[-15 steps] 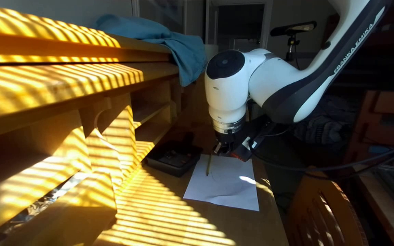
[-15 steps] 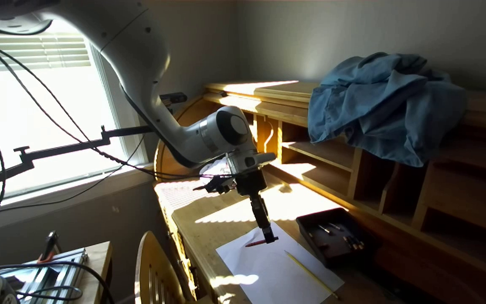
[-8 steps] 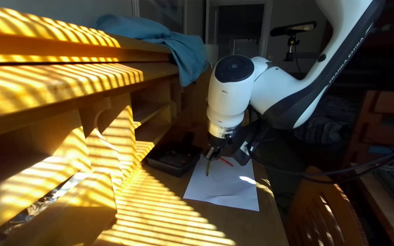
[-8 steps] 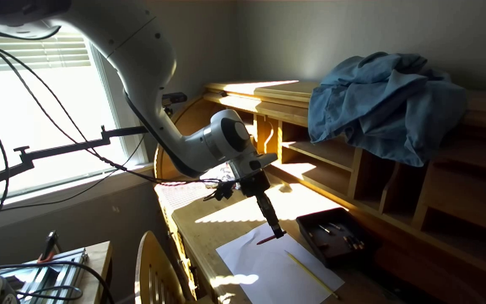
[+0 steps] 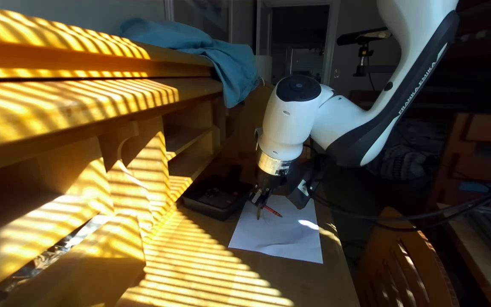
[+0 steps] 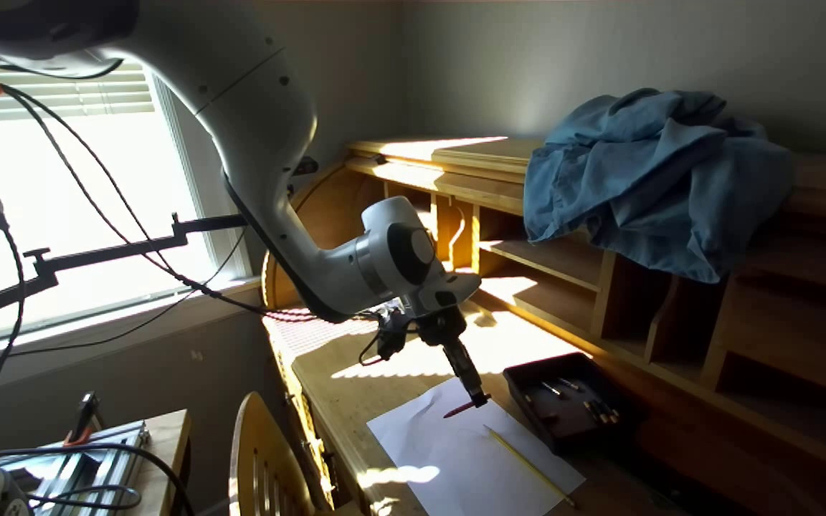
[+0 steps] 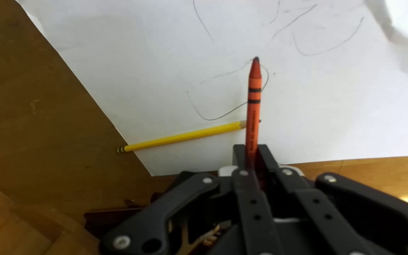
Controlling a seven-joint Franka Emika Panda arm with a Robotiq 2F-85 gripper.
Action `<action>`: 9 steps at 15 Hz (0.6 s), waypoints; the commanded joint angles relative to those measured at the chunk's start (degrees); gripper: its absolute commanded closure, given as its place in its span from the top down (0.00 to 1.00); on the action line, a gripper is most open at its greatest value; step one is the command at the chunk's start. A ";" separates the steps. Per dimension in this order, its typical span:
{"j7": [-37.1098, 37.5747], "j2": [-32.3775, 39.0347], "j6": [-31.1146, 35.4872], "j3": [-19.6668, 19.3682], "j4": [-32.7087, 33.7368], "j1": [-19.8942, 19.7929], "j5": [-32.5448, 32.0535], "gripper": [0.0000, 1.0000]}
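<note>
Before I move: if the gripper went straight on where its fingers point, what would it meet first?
Likely the paper, near the sharpened end of the yellow pencil, or the pencil itself; depth is unclear. The red crayon in the gripper juts out over the paper and may touch it first.

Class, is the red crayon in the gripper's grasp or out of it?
In: the wrist view shows the red crayon pinched between the jaws of the gripper. Whether the crayon touches the white paper, I cannot tell.
</note>
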 commanded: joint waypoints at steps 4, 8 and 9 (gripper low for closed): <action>1.58 0.97 -3.00 -1.58 2.53 2.80 -3.56 0.02; 2.77 1.00 -7.81 -0.91 4.08 3.88 -4.09 0.02; 3.04 1.24 -8.27 -0.79 4.52 4.06 -4.42 0.02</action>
